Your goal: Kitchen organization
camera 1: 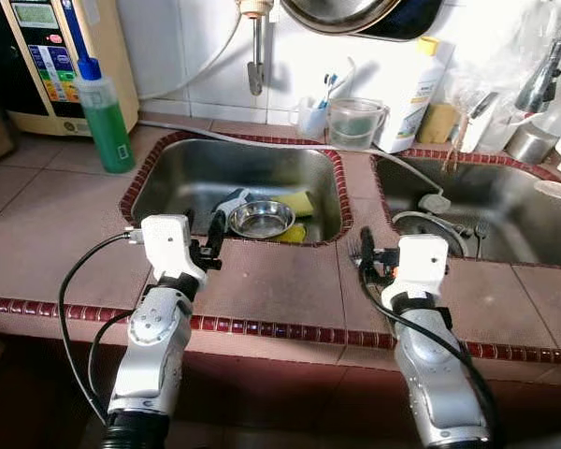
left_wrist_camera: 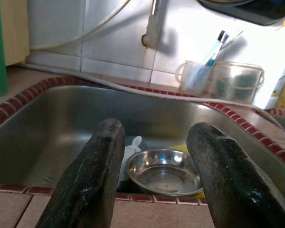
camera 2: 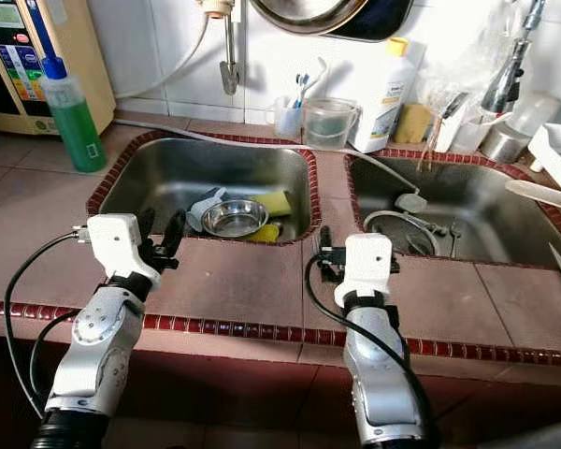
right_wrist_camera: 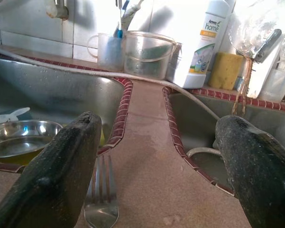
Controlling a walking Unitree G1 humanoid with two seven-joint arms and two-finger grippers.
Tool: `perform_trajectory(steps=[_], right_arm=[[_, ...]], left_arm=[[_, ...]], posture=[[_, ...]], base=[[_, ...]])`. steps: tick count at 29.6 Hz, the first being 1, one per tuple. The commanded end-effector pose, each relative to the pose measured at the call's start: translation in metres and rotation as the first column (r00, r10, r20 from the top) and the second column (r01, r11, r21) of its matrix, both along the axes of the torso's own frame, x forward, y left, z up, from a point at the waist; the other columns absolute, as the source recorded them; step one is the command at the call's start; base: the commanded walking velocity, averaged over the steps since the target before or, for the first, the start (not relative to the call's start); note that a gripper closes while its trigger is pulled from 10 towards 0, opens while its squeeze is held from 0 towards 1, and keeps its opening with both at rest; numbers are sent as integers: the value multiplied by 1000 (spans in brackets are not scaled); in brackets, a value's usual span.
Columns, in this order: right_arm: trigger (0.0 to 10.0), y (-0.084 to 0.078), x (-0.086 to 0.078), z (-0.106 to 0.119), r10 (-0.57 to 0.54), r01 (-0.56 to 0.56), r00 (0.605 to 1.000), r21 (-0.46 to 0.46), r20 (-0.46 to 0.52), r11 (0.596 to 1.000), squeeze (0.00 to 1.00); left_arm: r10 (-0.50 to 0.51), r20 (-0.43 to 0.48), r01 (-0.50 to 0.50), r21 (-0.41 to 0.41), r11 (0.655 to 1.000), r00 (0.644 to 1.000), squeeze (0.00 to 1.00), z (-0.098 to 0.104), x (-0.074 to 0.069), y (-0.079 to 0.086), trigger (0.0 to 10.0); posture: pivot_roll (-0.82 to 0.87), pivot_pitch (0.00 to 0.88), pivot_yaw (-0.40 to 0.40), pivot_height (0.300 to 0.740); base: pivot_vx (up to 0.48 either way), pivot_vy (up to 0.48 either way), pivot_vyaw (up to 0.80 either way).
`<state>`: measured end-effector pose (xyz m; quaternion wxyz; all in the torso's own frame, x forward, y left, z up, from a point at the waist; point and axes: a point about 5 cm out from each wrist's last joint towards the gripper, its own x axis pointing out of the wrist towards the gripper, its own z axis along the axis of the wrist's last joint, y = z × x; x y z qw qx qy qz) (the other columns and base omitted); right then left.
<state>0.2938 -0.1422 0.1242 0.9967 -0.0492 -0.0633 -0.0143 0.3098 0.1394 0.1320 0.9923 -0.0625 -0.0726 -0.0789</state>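
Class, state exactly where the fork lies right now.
The fork lies on the tiled counter strip between the two sinks, just ahead of the open right gripper.

Green bottle (camera 1: 106,117), yellow sponge (camera 1: 299,203), silver bowl (camera 1: 261,219)

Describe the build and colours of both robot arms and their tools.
Both arms are silver, jointed metal with round bolted caps, each ending in a white boxy wrist housing. Looping black cables run along them. The left tool and right tool each have two long, matte black, scuffed fingers.

Sponge (camera 1: 300,202) — half behind steel bowl (camera 1: 261,219)
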Motion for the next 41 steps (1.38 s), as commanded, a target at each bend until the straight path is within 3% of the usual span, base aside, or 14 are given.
perform_trajectory(steps=[1,20,25,32,41], right_arm=[[10000,-3,1,-1,0,0,1000,-13,-2,1000,0],[10000,2,-4,-6,21,-22,1000,-14,-12,1000,0],[10000,10,-11,-7,89,-89,996,-3,-20,996,0],[10000,11,-22,-6,125,-124,991,29,-40,992,0],[10000,6,-36,3,111,-106,992,84,-60,991,0]], left_arm=[[1,1,-1,3,1000,1000,0,-1,2,-2,10000],[-66,3,66,46,997,998,0,-3,-4,-3,10000],[-143,31,139,111,984,989,0,5,-7,-5,10000],[-308,56,287,238,928,950,0,14,-16,-12,10000],[-463,66,422,313,851,884,0,25,-20,-26,10000]], posture=[[-102,0,-47,703],[-108,0,-30,703],[-107,0,-33,703],[-112,0,-26,703],[-145,16,3,703]], base=[[0,0,0],[0,0,0],[0,0,0],[0,0,0],[0,0,0]])
